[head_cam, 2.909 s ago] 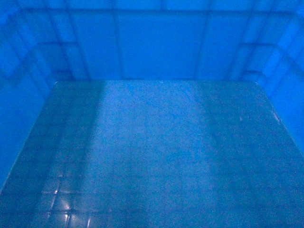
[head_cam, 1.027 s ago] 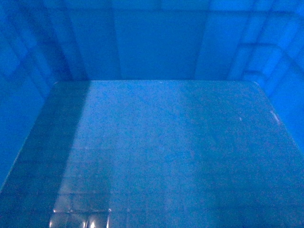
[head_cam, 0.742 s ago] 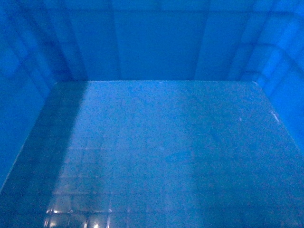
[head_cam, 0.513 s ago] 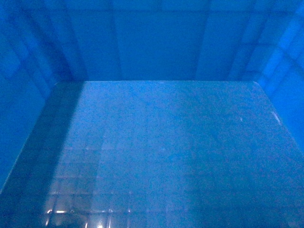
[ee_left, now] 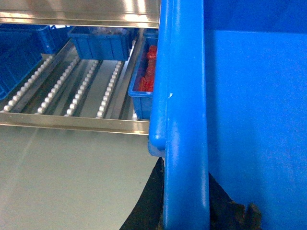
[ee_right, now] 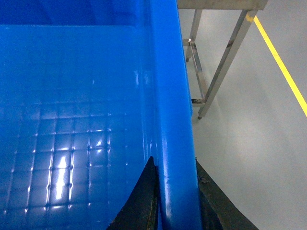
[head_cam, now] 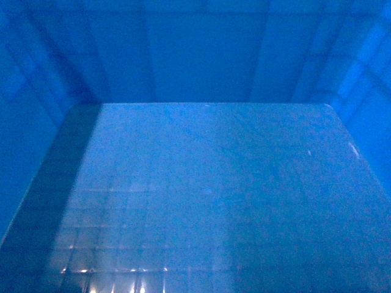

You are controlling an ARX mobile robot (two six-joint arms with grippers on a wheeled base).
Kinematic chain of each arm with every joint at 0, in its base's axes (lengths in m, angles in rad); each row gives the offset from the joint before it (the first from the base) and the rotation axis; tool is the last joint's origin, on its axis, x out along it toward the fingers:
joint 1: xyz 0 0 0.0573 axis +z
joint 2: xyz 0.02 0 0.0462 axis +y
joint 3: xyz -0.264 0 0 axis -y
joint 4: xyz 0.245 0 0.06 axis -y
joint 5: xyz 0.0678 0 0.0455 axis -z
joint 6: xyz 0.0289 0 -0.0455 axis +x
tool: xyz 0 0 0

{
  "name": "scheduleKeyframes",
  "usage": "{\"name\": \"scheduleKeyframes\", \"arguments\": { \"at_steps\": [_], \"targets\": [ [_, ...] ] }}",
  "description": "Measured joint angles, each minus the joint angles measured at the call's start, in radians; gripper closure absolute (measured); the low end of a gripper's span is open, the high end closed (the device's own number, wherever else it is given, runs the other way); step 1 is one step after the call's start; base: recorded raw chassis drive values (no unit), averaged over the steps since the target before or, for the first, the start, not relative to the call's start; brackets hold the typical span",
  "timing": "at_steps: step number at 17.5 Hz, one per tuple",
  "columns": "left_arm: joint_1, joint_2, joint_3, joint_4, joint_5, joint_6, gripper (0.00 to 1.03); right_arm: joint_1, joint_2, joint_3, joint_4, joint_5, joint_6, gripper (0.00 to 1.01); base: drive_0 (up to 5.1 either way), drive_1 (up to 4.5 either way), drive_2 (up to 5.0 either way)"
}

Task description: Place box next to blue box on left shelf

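Blue ribbed plastic box (head_cam: 201,195), grid-patterned floor; we see each end effector (ee_left: 184,201) (ee_right: 175,201) clamped astride its thick rim.

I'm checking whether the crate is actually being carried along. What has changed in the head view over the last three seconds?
Very little. The crate fills the head view just as before, so it has not shifted relative to the camera. Only the light on its floor changed: the dark band at the left narrowed and the glints near the bottom edge spread out, which suggests robot and crate are moving together. Earlier wrist views are not given, so any change in grip cannot be judged.
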Motion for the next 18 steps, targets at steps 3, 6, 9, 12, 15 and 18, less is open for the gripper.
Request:
{"name": "scheduleKeyframes", "arguments": {
  "at_steps": [3, 6, 9, 12, 15, 18],
  "targets": [
    [0.000, 0.000, 0.000, 0.000, 0.001, 0.000, 0.94, 0.000, 0.000, 0.000, -0.002, 0.000, 0.000, 0.89, -5.0, 2.35, 2.3],
    [0.000, 0.000, 0.000, 0.000, 0.001, 0.000, 0.94, 0.000, 0.000, 0.000, 0.001, 0.000, 0.000, 0.89, -5.0, 2.38, 2.4],
    [0.000, 0.000, 0.000, 0.000, 0.000, 0.000, 0.94, 0.000, 0.000, 0.000, 0.000, 0.000, 0.000, 0.89, -5.0, 2.35, 2.4],
    [0.000, 0.000, 0.000, -0.001, 0.000, 0.000, 0.94, 0.000, 0.000, 0.000, -0.001, 0.000, 0.000, 0.89, -5.0, 2.33, 2.3],
    [0.000, 0.000, 0.000, 0.001, 0.001, 0.000, 0.94, 0.000, 0.000, 0.000, -0.001, 0.000, 0.000, 0.89, -5.1, 2.30, 2.3],
    [0.000, 0.000, 0.000, 0.001, 0.001, 0.000, 0.94, 0.000, 0.000, 0.000, -0.001, 0.001, 0.000, 0.89, -4.9, 2.48, 2.5]
  ]
}}
